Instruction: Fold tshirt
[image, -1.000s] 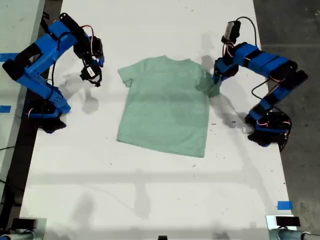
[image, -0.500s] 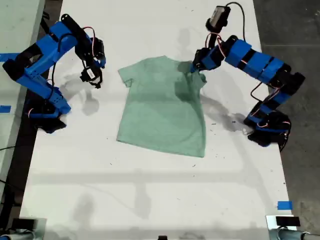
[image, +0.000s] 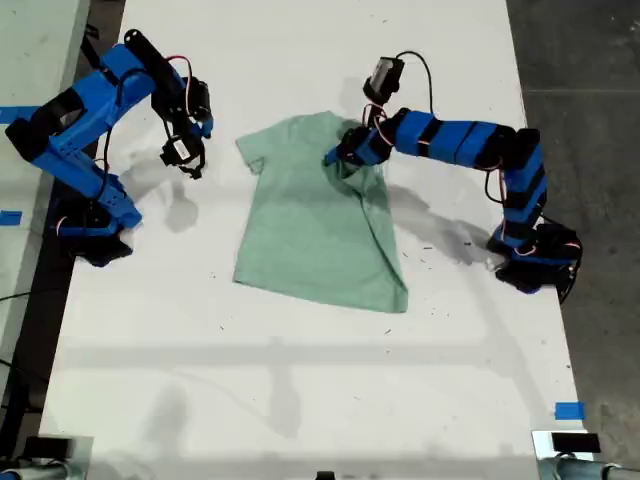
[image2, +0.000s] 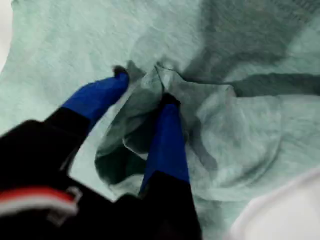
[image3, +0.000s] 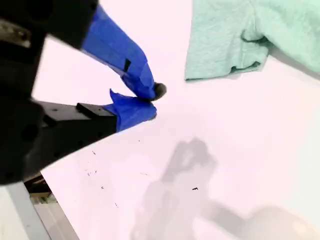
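Exterior view shows the tshirt (image: 320, 215) flat mid-tabletop (image: 300, 400), its three-o'clock sleeve pinched in the first hand (image: 345, 155) and carried over the chest, likely to fold it inward, while the second hand (image: 180, 150), closed and empty, hovers at nine o'clock.

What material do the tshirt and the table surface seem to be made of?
The tshirt looks like soft knit cloth, matte mint green: it bunches into limp folds where my first claw pinches it. The table looks like a hard, smooth white board with a dull finish and soft shadows; whether laminate or painted is unclear.
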